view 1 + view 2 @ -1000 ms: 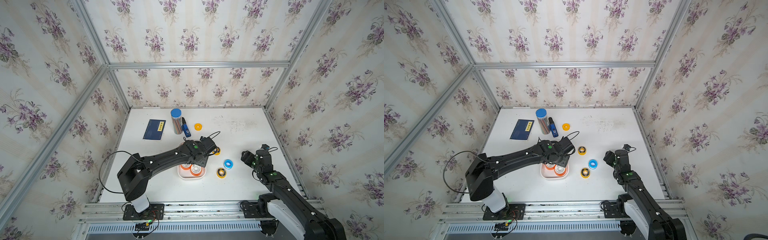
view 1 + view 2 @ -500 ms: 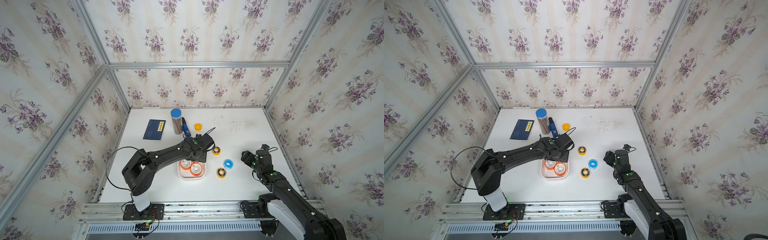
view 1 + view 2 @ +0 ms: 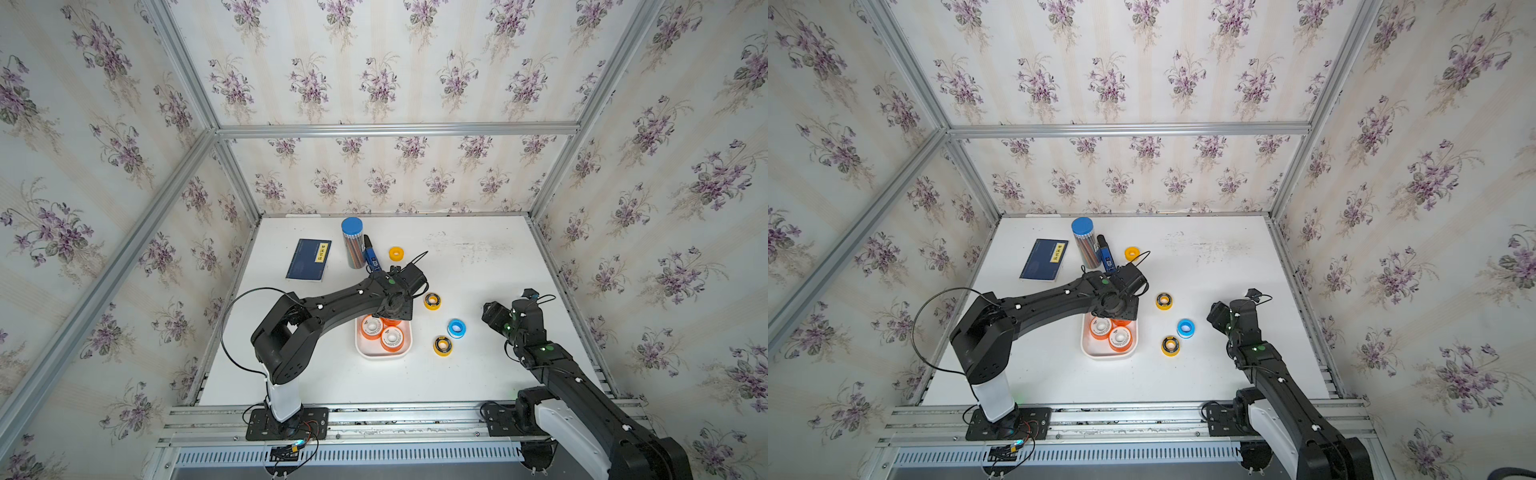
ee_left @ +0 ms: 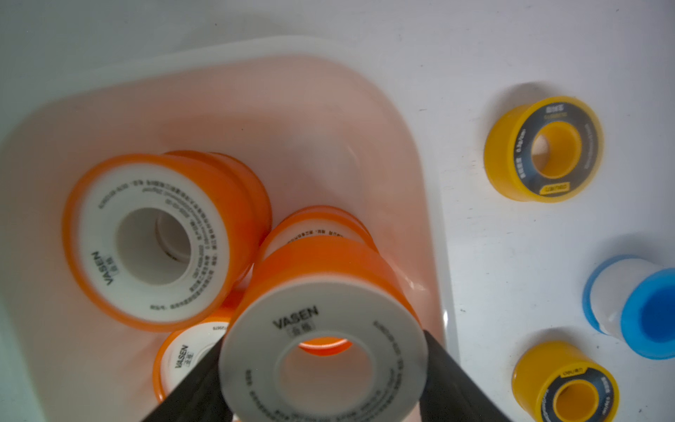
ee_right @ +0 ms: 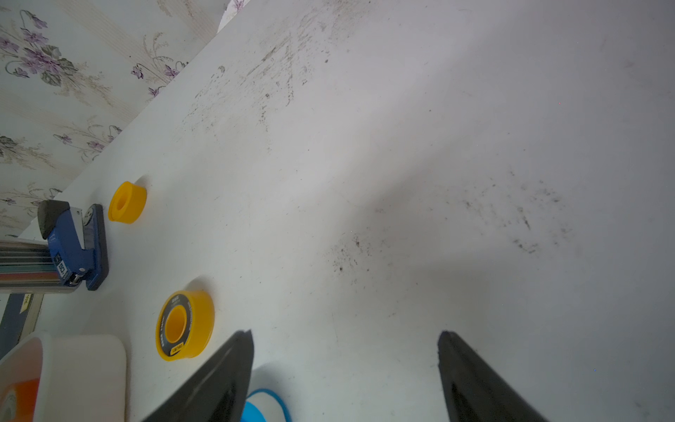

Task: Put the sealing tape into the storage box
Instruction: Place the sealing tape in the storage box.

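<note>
White storage box point(image 4: 433, 226) holds three orange rolls point(image 4: 98, 234) (fourth roll point(image 4: 321, 321) in left claw point(image 4: 323, 369)).

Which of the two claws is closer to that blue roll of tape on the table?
The right. The right gripper hovers just beside the blue roll, jaws open. The left gripper is farther off, over the white box, holding an orange roll.

You face orange-and-white sealing tape point(image 3: 390, 345), a white storage box point(image 3: 382, 356), yellow spools point(image 3: 442, 352) with dark labels, one blue spool point(image 3: 456, 328), a navy booklet point(image 3: 307, 262), violet-flowered cream wallpaper point(image 3: 374, 75).
</note>
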Controlling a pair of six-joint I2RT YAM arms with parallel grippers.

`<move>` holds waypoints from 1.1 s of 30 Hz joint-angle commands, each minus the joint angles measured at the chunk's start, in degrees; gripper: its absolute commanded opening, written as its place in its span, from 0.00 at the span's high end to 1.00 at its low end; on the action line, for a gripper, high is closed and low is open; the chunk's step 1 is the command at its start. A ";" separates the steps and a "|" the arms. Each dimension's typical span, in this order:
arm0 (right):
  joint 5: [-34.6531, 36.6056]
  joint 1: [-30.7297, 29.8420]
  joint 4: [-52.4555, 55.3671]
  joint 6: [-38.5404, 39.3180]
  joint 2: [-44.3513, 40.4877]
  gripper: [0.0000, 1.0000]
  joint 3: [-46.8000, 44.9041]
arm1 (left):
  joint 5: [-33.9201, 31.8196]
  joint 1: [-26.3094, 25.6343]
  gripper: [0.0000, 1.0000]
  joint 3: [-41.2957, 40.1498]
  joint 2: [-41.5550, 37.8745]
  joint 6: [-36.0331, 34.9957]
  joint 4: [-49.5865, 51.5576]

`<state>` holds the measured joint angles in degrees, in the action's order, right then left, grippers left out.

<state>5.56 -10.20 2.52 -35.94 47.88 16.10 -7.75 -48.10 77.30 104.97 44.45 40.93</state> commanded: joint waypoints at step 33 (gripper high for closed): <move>0.11 -0.04 -0.68 0.23 -0.16 0.17 -0.04 | 0.80 0.13 0.18 -0.79 -0.33 -1.08 0.84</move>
<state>5.56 -10.20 2.50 -35.94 47.68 16.05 -7.29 -47.70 76.66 105.45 43.07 41.69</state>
